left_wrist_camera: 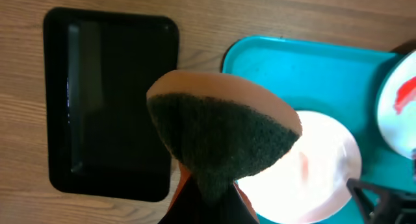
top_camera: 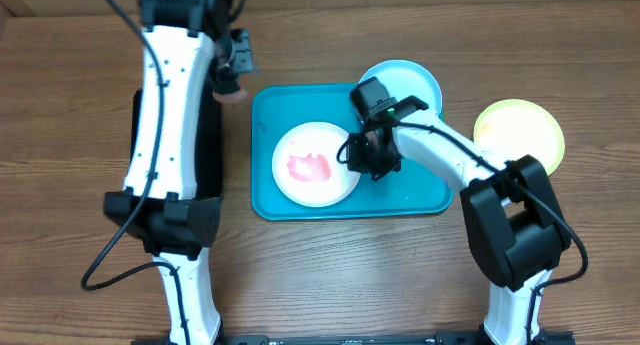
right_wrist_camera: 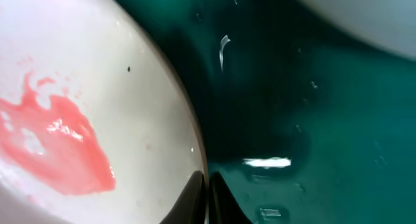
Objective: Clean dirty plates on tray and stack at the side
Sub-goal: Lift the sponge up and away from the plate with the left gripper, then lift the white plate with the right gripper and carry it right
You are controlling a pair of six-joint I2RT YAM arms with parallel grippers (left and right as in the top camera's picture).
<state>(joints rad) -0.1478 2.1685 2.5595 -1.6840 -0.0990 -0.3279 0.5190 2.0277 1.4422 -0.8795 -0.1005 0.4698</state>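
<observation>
The right pincer is drawn narrow, its two dark fingertips almost meeting at the bottom of the right wrist view. The rim of the white plate runs down between them, so it grips the plate by its edge. One fingertip lies over the plate's inner face, the other over the tray. A red smear, wet and glossy, spreads across the plate at the left of that frame. A few droplets and a bright glint show on the tray floor to the right of the rim.

From overhead, the white plate sits in the left half of the turquoise tray, near the middle of the frame, with the right pincer at its right edge. The light blue plate overlaps the tray's upper right corner, partly hidden behind the right arm. In the left wrist view it carries a red streak at the right edge of the frame. The yellow-green plate lies on the wooden table at the right of the frame, apart from the tray.

The left pincer is clamped on a sponge, whose dark green scouring face is turned towards the camera with a tan layer behind it. Overhead, it hangs above the table just beyond the tray's upper left corner. A black tray lies at the left of the left wrist frame, close beside the turquoise one but not touching it
</observation>
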